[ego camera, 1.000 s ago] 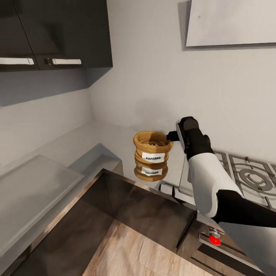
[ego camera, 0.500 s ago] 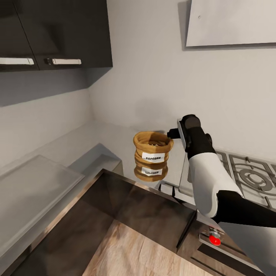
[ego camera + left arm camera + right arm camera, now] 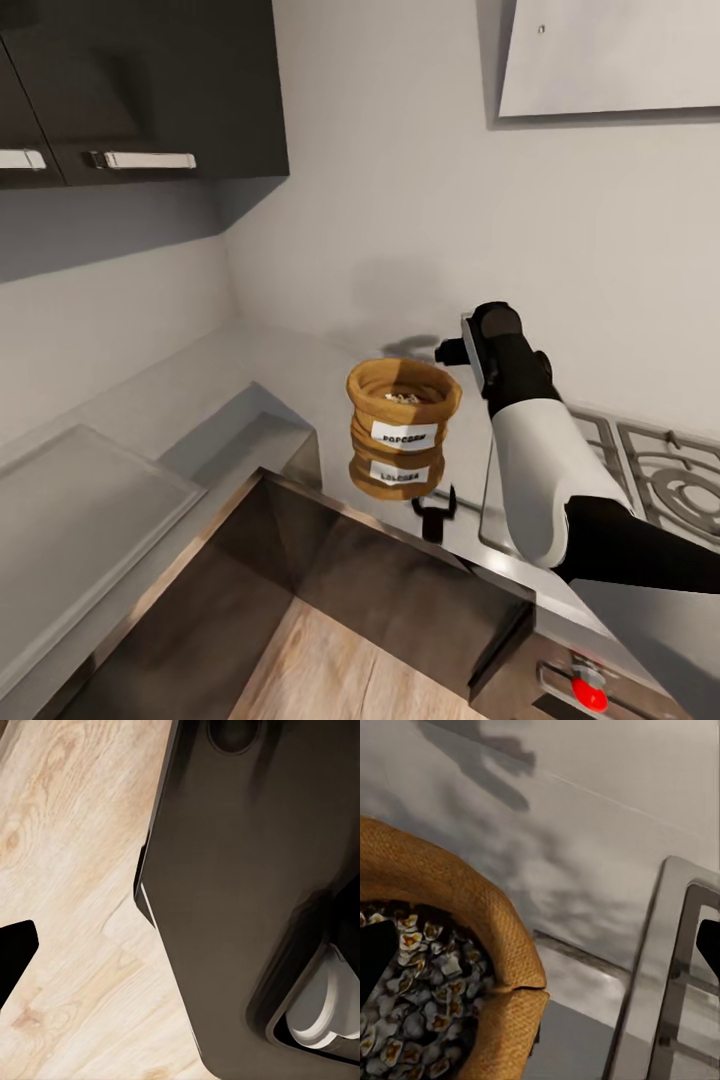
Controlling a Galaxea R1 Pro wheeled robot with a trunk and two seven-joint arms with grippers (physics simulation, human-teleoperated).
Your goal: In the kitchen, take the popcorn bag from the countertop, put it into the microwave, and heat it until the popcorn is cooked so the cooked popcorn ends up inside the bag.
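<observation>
Popcorn bag [image 3: 403, 428]: we see it upright on the countertop [image 3: 300, 370].
Right gripper [image 3: 447, 352]: jaws wide, straddling its rim, not clamping.
Left gripper: we cannot tell.

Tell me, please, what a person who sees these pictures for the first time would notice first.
The tan popcorn bag stands out, upright on the glossy grey countertop with its mirror image below it. Just beside its rim hangs the right gripper on a black-and-white arm; its wrist view looks into the bag at the pale popcorn. To the right lies the gas hob.
</observation>
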